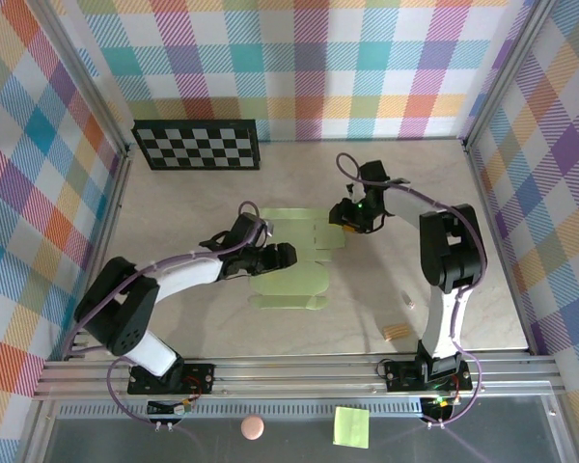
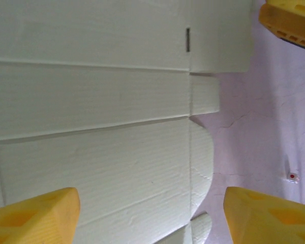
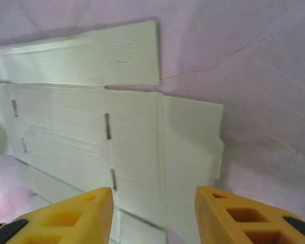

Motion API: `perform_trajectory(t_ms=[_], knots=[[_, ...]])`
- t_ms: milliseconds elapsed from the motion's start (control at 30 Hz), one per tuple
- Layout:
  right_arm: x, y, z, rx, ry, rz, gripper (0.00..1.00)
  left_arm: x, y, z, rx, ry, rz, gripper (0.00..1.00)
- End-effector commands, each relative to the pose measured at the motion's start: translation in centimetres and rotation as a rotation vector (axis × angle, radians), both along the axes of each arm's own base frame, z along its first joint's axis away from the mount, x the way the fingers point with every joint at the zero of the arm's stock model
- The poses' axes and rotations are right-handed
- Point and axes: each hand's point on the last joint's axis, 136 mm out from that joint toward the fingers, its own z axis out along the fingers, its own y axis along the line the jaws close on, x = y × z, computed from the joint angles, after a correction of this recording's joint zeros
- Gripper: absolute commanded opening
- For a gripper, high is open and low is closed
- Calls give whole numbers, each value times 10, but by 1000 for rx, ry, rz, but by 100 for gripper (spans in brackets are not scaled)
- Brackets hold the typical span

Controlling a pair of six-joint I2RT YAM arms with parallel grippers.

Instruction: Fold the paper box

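A pale lime-green paper box (image 1: 291, 280) lies unfolded and flat near the middle of a light table (image 1: 415, 193), its crease lines and rounded flaps facing up. The left gripper (image 1: 282, 256) hangs over the sheet's middle panels; in its wrist view the yellow fingers (image 2: 35, 216) are spread wide with nothing between them but card below. The right gripper (image 1: 345, 220) sits at the sheet's far right edge, its fingers (image 3: 66, 218) parted with a gap and pinching nothing. Whether either fingertip touches the card is hard to tell from these angles. The likely trouble is that thin card lying flush gives no edge to catch, so a pushing finger may slide the whole sheet or buckle a flap away from its crease. The grippers are also near each other and could collide.
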Motion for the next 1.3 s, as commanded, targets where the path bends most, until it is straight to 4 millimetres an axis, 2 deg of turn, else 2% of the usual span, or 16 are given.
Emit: perform_trajectory(t_ms=[0,167,267,500,633,800,1100,1267], knots=[[-8,10,30,36,-19,6,48,5,29,7,41,-22,60,75],[-20,28,42,42,-12,33,50,19,50,13,16,-18,101,73],[-34,47,44,71,14,62,51,26,60,12,38,-3,106,72],[-66,95,34,159,89,158,51,39,78,10,32,1,144,70],[-77,110,23,188,129,196,41,48,80,1,47,23,160,68],[-90,121,13,195,160,246,41,52,83,-11,70,45,172,67],[-92,121,-11,175,160,285,38,63,92,-6,75,-35,236,67],[-84,125,1,220,58,286,36,68,102,-1,89,-95,299,66]])
